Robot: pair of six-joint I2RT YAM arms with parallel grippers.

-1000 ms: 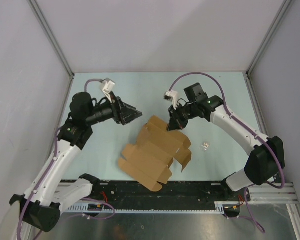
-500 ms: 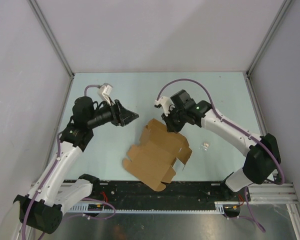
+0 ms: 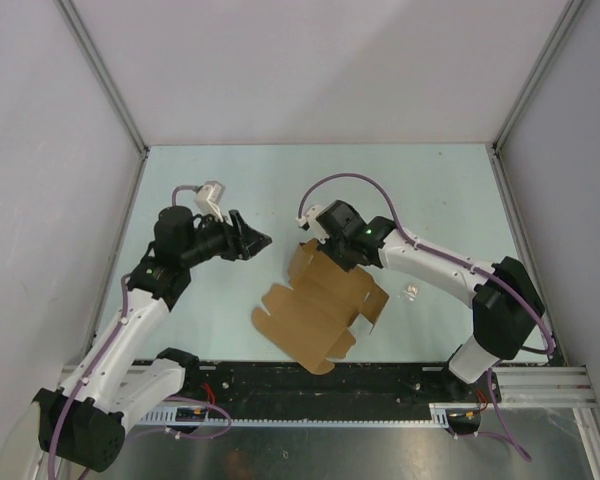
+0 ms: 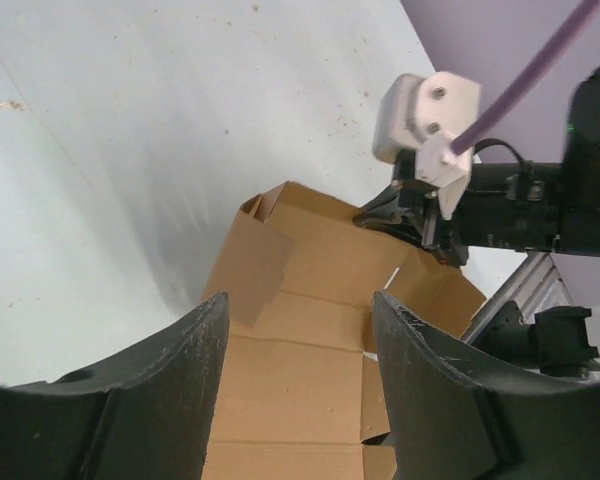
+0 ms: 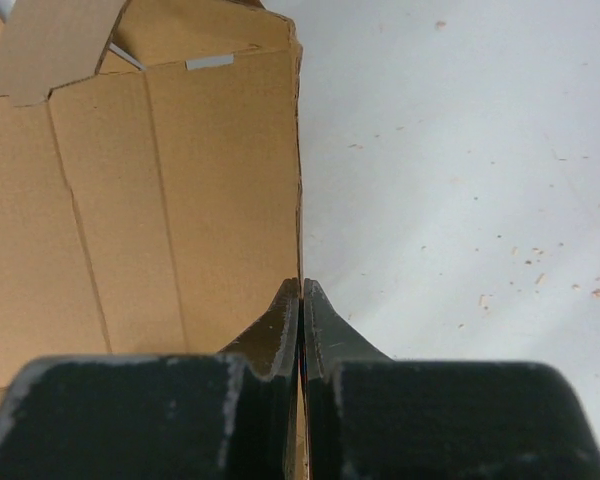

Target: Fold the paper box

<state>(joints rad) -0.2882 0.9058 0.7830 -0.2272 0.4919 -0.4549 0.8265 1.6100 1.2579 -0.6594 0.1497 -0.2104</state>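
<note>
The paper box (image 3: pixel 320 305) is a brown die-cut cardboard sheet, partly creased, lying in the middle of the table. My right gripper (image 3: pixel 325 250) is shut on the sheet's far edge; in the right wrist view the thin cardboard edge (image 5: pixel 180 190) runs straight into the closed fingertips (image 5: pixel 301 287). My left gripper (image 3: pixel 260 240) hovers open just left of the sheet's far corner, apart from it. The left wrist view shows the cardboard (image 4: pixel 310 270) between and beyond the spread fingers (image 4: pixel 300 300), with the right gripper (image 4: pixel 420 215) at the far edge.
A tiny clear plastic scrap (image 3: pixel 411 292) lies right of the sheet. Grey walls enclose the pale table on three sides. A black rail (image 3: pixel 380 385) runs along the near edge between the arm bases.
The right gripper has moved down, bringing the sheet's far edge with it. The left gripper has drawn back slightly to the left, still open.
</note>
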